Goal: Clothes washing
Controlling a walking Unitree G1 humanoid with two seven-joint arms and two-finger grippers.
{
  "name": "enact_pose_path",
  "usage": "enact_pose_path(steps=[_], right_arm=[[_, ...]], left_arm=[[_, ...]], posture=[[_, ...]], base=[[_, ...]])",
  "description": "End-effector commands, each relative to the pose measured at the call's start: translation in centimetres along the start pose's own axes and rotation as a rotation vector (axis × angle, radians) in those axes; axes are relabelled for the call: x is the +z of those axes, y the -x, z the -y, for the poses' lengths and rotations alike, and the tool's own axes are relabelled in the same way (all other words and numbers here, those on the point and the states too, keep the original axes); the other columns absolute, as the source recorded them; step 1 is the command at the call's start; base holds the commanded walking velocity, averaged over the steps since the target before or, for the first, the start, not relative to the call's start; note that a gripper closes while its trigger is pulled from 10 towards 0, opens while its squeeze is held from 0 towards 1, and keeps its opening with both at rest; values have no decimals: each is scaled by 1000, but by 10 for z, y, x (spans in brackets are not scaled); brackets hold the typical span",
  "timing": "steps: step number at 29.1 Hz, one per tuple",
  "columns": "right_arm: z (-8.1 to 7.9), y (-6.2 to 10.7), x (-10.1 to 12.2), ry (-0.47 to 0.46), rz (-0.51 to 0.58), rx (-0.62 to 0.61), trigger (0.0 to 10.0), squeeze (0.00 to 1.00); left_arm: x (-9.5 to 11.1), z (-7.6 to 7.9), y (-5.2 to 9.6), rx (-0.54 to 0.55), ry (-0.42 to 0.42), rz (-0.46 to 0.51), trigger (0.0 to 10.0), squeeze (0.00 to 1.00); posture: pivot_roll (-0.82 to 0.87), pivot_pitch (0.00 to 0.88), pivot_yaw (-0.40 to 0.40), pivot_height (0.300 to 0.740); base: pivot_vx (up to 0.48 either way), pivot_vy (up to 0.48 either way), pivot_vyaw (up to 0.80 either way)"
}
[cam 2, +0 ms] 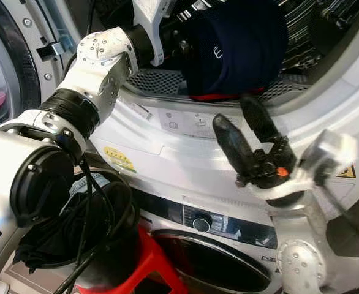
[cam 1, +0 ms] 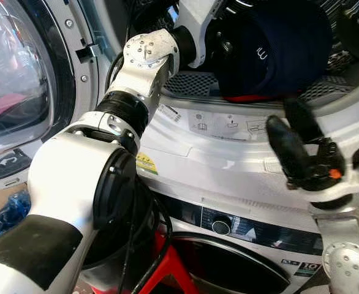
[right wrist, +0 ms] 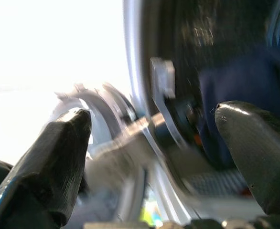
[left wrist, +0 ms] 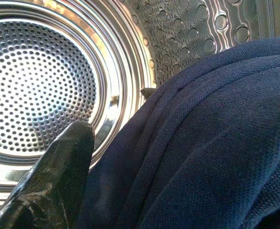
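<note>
Showing white logo (unreadable): navy garment (cam 1: pixel 271 49)

Little is reading clearly here. A small white logo (cam 1: pixel 262 56), shaped like a "w" or "u", is showing on the dark navy garment (cam 1: pixel 277 43) lying in the drum opening. On the white rim of the washing machine (cam 1: pixel 228 153) just below that opening, a pale strip of care pictograms (cam 1: pixel 228 124) is showing, its symbols too small to make out. A yellow warning sticker (cam 1: pixel 146 164) is sitting further down the same front; its print is illegible. At the lower machine's front, beside the control dial (cam 1: pixel 221 226), a badge (cam 1: pixel 308 267) is showing the number "10". A yellow-and-black hazard sign (cam 2: pixel 346 173) is peeking out on the rim's far right.
</note>
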State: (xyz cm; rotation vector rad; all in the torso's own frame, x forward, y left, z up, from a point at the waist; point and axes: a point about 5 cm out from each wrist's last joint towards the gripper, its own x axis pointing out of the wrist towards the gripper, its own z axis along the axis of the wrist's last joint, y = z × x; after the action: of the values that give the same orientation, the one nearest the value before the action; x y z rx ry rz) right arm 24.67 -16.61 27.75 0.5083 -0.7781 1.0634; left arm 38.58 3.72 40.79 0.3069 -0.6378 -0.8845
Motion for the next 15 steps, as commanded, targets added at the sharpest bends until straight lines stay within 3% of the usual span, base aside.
enact_pose_path(steps=[1,6,11,12,15], right_arm=[[-8,-4,8,-19,40,50,10000,0],[-6,-19,17,5,78,54,10000,0],[-4,-36,9,70,-10,58,10000,0],[3,-44,7,133,-45,18,10000,0],[11,-51,6,194,-74,-29,10000,0]], left_arm=[[2,-4,3,8,-7,17,10000,1000],[3,-4,2,8,-5,21,10000,1000],[3,-3,2,5,-3,24,10000,1000],[3,-3,2,5,-3,24,10000,1000],[3,-3,2,6,-2,24,10000,1000]], posture=[[-105,20,153,740],[-109,17,155,740],[-113,16,160,740],[-113,16,160,740],[-115,15,160,740]], base=[[0,0,0],[0,0,0],[0,0,0],[0,0,0],[0,0,0]])
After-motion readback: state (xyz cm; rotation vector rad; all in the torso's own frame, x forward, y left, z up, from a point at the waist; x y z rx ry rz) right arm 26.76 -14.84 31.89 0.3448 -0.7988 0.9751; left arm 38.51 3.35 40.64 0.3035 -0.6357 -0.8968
